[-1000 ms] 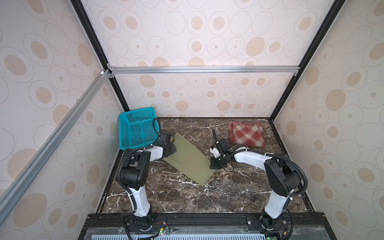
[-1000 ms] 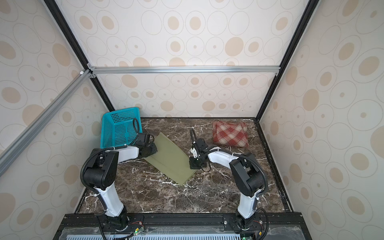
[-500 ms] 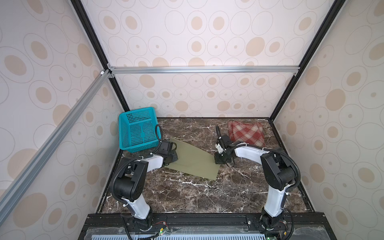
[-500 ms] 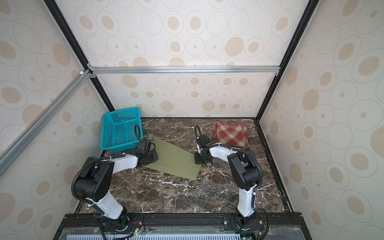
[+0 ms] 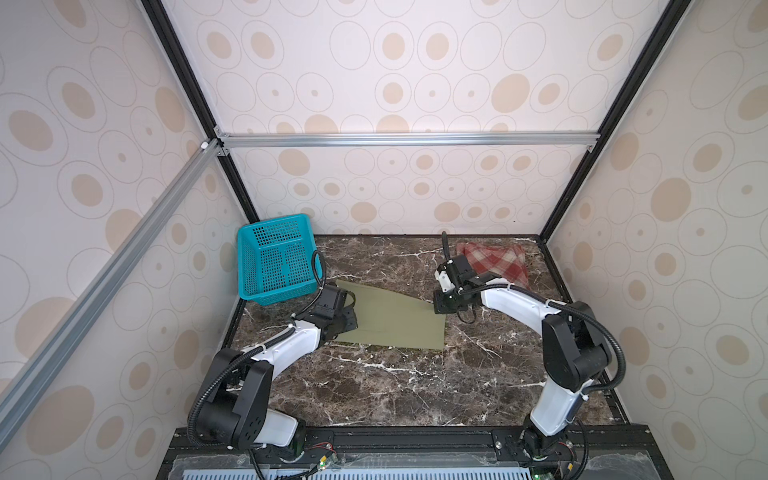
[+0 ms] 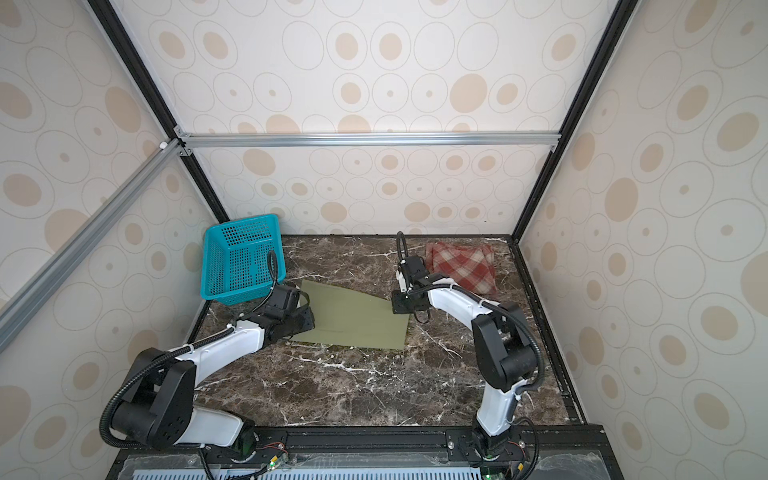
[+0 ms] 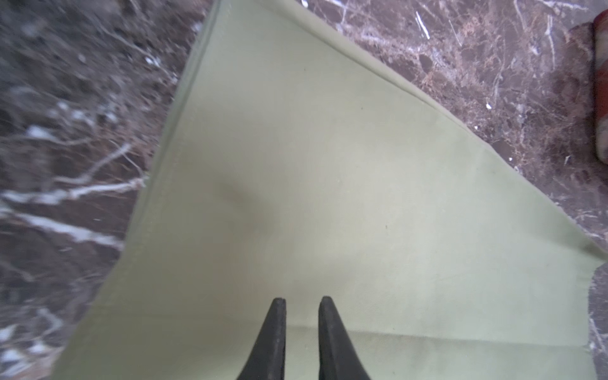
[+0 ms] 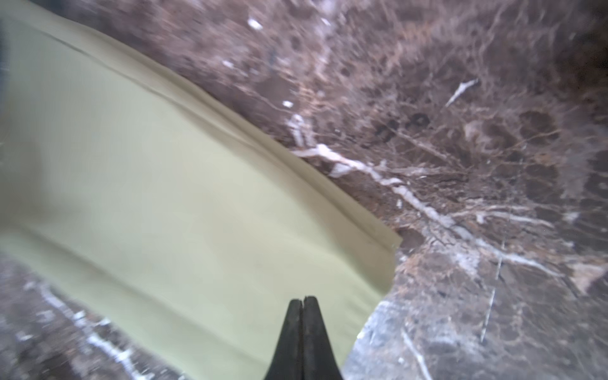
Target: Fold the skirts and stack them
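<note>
The olive-green skirt (image 5: 395, 320) (image 6: 357, 322) lies spread flat on the marble table, mid-left in both top views. My left gripper (image 5: 351, 309) (image 7: 302, 299) is at its left, waist end, jaws only a narrow gap apart and over the cloth (image 7: 329, 164) there. My right gripper (image 5: 440, 307) (image 8: 303, 297) is shut on the skirt's far right corner (image 8: 164, 197), low over the table. The red-and-cream plaid skirt (image 5: 494, 262) (image 6: 461, 266) sits folded in the back right corner, just behind the right wrist. Both fingertip pairs are hidden under the wrists in the top views.
A teal perforated basket (image 5: 274, 257) (image 6: 241, 257) stands tilted at the back left, close behind the left wrist. Patterned walls close in the table (image 5: 395, 386) on three sides. The plaid skirt's edge (image 7: 602, 98) shows in the left wrist view.
The olive skirt has swung from lying diagonally to lying nearly square to the table. Its right corner went back and right with the right gripper, and the left gripper came slightly forward.
</note>
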### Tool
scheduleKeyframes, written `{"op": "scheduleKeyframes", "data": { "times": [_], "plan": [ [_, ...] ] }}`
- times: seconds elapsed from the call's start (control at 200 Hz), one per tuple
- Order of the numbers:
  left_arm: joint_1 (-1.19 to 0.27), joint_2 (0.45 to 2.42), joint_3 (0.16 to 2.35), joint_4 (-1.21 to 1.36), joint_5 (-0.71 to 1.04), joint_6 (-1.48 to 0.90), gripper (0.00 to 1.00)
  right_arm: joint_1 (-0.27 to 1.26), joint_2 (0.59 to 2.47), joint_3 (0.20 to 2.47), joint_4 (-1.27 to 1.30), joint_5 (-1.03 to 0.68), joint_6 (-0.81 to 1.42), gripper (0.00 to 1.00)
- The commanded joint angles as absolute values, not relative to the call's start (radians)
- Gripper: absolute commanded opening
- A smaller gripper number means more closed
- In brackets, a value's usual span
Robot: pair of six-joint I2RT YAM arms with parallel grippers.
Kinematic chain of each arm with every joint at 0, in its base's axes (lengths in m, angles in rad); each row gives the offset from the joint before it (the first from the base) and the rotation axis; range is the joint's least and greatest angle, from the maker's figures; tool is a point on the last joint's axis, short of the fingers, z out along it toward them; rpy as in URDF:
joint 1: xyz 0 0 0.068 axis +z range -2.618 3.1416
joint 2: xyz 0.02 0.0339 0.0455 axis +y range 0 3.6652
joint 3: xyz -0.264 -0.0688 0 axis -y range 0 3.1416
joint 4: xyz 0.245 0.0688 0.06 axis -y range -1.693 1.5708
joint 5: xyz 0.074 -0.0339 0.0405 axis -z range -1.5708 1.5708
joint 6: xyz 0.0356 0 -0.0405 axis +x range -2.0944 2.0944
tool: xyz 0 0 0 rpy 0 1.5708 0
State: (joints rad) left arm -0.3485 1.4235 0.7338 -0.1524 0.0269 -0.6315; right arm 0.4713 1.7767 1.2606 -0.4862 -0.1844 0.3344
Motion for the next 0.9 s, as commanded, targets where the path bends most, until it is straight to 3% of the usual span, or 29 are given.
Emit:
{"op": "scheduleKeyframes", "data": {
  "times": [0.0,0.465,0.89],
  "plan": [
    [-0.345,1.432,0.762,-0.240,-0.020,-0.572,0.19,0.513,1.740,1.210,-0.511,-0.235,0.371,0.00],
    [-0.341,1.435,0.682,-0.212,-0.042,-0.584,0.17,0.558,1.710,1.045,-0.471,-0.302,0.467,0.00],
    [-0.342,1.389,0.551,-0.173,0.013,-0.648,0.16,0.556,1.705,1.006,-0.533,-0.215,0.446,0.00]
  ]
}}
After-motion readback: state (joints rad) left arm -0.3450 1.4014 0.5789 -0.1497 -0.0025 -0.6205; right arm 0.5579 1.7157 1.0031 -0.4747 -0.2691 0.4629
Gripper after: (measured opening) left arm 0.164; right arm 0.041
